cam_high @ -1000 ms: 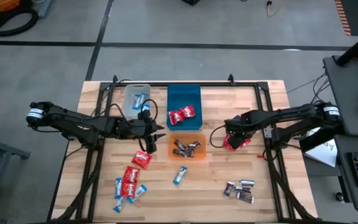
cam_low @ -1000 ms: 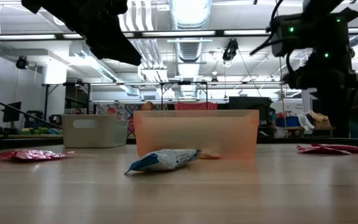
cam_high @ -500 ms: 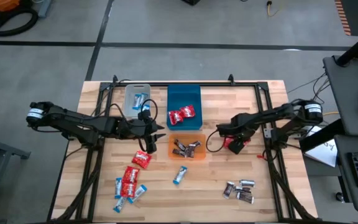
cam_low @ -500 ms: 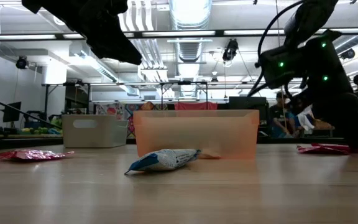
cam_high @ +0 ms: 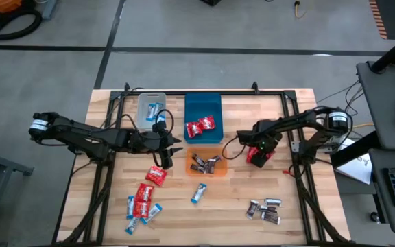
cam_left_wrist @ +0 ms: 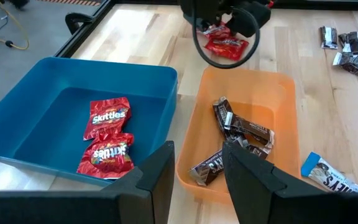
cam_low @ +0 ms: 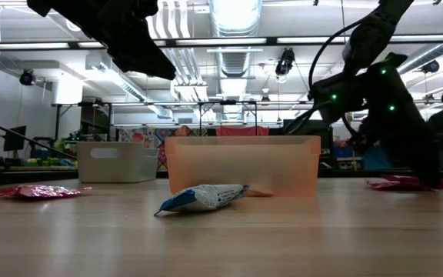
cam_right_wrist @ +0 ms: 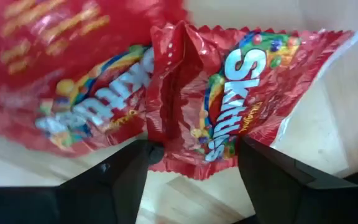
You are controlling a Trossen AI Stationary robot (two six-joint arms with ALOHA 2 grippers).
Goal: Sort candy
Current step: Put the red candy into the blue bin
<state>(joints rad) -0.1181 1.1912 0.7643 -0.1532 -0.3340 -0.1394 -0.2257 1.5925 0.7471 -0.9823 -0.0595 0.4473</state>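
While the left gripper (cam_high: pixel 172 143) hangs unmoved between the clear bin (cam_high: pixel 151 107) and the orange bin (cam_high: pixel 206 161), its fingers (cam_left_wrist: pixel 157 180) spread with nothing between them, the right arm has changed a good deal over the last second: its elbow has drawn inward, away from the right edge and the right gripper (cam_high: pixel 256 149) has tipped down onto the red packs (cam_high: pixel 257 156) lying right of the orange bin. Its wrist view is now filled by those packs (cam_right_wrist: pixel 229 106), the two dark fingers (cam_right_wrist: pixel 126 180) apart on either side of a crumpled wrapper and not yet pinching it. I judge that this is the approach for a pick, with the blue bin (cam_high: pixel 203 113), which already holds two red packs (cam_high: pixel 200 126), as the likely goal.

Much candy is left on the table (cam_high: pixel 307 130): a red and blue-and-white cluster (cam_high: pixel 141 202) at the near left, one blue-and-white bar (cam_high: pixel 198 193) in front of the orange bin, and brown-silver bars (cam_high: pixel 264 209) at the near right. More brown bars (cam_left_wrist: pixel 241 134) lie in the orange bin and a few blue-and-white ones (cam_high: pixel 152 110) in the clear bin.

Wrappers are glossy crinkled film with saw-tooth ends, flat and pillow-like, likely slippery. Bins are smooth rectangular plastic with rounded rims; the tabletop is pale butcher-block wood
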